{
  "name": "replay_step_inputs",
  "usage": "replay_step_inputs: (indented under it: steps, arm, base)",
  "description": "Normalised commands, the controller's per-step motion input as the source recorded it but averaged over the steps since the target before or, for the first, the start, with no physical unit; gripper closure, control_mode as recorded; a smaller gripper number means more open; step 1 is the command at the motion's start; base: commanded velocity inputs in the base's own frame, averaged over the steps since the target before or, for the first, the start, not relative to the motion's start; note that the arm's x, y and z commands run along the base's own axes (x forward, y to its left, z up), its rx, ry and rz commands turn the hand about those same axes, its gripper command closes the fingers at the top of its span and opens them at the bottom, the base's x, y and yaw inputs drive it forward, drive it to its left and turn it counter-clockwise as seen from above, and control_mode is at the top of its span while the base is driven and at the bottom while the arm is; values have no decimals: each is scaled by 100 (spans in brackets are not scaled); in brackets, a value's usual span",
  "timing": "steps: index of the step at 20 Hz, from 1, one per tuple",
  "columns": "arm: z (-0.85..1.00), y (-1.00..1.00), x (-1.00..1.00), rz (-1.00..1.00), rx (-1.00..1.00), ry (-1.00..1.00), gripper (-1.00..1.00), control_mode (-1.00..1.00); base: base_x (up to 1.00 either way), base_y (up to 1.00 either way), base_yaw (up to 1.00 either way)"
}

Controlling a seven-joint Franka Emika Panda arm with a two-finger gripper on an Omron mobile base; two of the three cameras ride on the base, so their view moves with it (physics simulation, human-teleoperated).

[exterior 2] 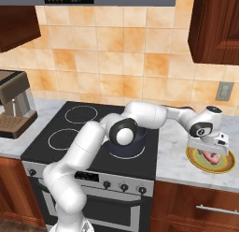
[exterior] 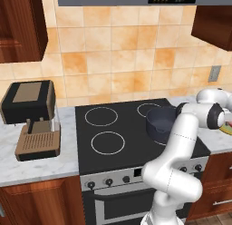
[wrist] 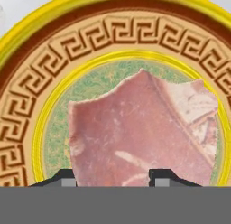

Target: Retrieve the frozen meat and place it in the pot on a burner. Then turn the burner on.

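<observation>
we are looking at a kitchen with a black stove (exterior: 136,133) set into a pale marble worktop (exterior: 36,163). in the left base view the pot (exterior: 159,122) is sitting on the right side of the stove, toward the right of the frame, partly hidden behind the white arm. in the right base view the same pot (exterior 2: 138,149) is lying at the centre of the frame, behind the arm's elbow, on the front right burner.

the arm is reaching across to the right of the stove. in the right base view the gripper (exterior 2: 211,154) is hanging low over a yellow-rimmed plate (exterior 2: 196,162) at the right edge of the frame, on the worktop just beside the stove. the frozen meat (exterior 2: 211,157) is lying on that plate, directly under the hand, as a small pinkish lump.

in the hand view the plate (wrist: 27,74) is showing a gold rim, a brown key-pattern band and a green centre. the frozen meat (wrist: 140,133) is lying across that centre, a pink, marbled slab with a paler corner at the upper right. the two dark fingertips (wrist: 63,177) are rising at the bottom of the frame, each overlapping the lower edge of the meat. the jaws are standing apart with the meat between them, but we cannot tell whether they are pressing on it or loose.

a coffee machine (exterior: 31,117) is standing on the worktop at the left of the left base view.
</observation>
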Motion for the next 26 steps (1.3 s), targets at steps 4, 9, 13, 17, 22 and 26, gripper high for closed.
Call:
replay_step_inputs:
  steps: [4, 9, 13, 17, 22, 26]
  arm:
    - [0, 0, 0, 0, 0, 0, 100, -100]
    - [0, 0, -5, 0, 0, -1, 100, -100]
    - [21, 1, -33, 0, 0, -13, 100, -100]
    - [42, 15, -61, 3, 0, -25, 100, -100]
    - [46, 42, -64, 4, -4, -19, 100, -100]
    - [68, 63, -70, 6, -12, -11, 100, -100]
  base:
    - [0, 0, 0]
    - [0, 0, 0]
    - [0, 0, 0]
    - [0, 0, 0]
    - [0, 0, 0]
    - [0, 0, 0]
